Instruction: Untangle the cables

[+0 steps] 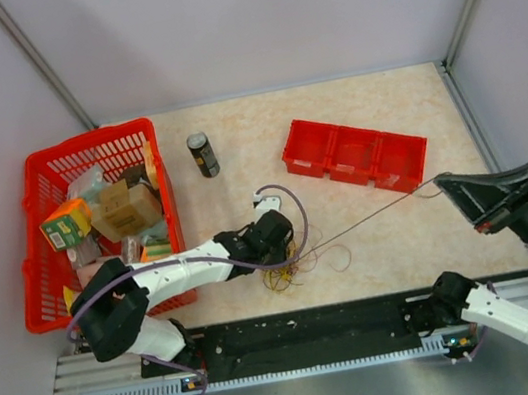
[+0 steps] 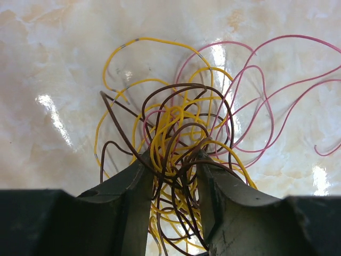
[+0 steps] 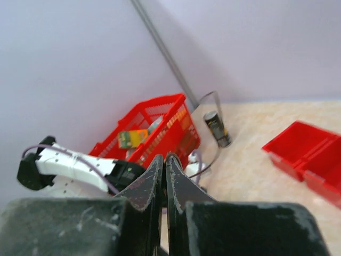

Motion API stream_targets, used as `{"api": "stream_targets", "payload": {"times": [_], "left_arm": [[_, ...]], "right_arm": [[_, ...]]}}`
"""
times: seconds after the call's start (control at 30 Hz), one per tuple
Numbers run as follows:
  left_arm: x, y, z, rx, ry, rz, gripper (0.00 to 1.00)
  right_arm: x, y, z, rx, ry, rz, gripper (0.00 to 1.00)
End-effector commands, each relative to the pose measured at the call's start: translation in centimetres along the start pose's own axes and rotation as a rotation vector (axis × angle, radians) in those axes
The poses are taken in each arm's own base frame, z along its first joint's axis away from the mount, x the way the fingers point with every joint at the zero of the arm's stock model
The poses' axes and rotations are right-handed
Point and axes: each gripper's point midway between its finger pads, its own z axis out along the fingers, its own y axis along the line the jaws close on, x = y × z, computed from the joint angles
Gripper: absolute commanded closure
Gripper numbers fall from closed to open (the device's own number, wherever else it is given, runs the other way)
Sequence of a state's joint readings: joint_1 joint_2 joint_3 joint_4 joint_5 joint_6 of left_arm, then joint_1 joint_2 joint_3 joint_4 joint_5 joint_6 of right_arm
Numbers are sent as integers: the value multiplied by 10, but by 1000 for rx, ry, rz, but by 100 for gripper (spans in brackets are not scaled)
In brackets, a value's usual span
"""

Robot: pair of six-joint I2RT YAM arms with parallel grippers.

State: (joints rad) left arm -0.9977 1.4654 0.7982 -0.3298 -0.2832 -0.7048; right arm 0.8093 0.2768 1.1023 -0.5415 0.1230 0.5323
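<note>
Both arms have white shells with black joints, a thin lilac cable looping along the left one, and dark, scuffed fingers.

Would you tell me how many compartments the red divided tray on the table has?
3. The red tray has a left compartment, a middle compartment and a right compartment, side by side in a row; all appear empty.

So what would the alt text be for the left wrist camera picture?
Two dark jaws of the left gripper stand slightly apart around a tangled bundle of thin yellow, brown and pink cables. The cables' loops spread over a glossy cream marbled table.
</note>
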Motion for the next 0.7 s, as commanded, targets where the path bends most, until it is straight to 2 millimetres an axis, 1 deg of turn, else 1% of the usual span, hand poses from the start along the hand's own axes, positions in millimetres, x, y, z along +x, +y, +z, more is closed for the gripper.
{"api": "stream_targets", "payload": {"times": [0.0,0.07,0.1,0.13,0.2,0.27,0.4,0.43,0.5,0.57,0.63,0.67], "left_arm": [[-1,15,-6,-49,-28,0,59],[-2,16,-8,-50,-33,1,58],[-1,18,-8,-55,-33,2,58],[-3,18,-10,-57,-41,2,56],[-7,22,-13,-76,-54,10,49],[-13,25,-17,-92,-72,18,42],[-29,35,-23,-122,-104,20,37],[-33,38,-23,-126,-111,15,38],[-41,45,-24,-141,-117,5,44],[-51,50,-27,-151,-134,3,49],[-61,54,-32,-163,-160,5,50],[-66,57,-36,-174,-172,7,50]], "right_arm": [[-56,-10,-25,100,-147,-163,100],[-75,-10,-35,119,-199,-185,100],[-79,-10,-37,125,-208,-197,100],[-85,-8,-41,123,-219,-216,100],[-95,-10,-50,142,-240,-242,100],[-101,-10,-56,150,-252,-257,100],[-107,-4,-64,128,-244,-287,100],[-110,-4,-68,132,-253,-290,100],[-117,-1,-76,117,-279,-282,100],[-118,1,-77,109,-281,-278,100],[-117,4,-74,100,-265,-304,100],[-124,6,-80,100,-272,-326,100]]}}
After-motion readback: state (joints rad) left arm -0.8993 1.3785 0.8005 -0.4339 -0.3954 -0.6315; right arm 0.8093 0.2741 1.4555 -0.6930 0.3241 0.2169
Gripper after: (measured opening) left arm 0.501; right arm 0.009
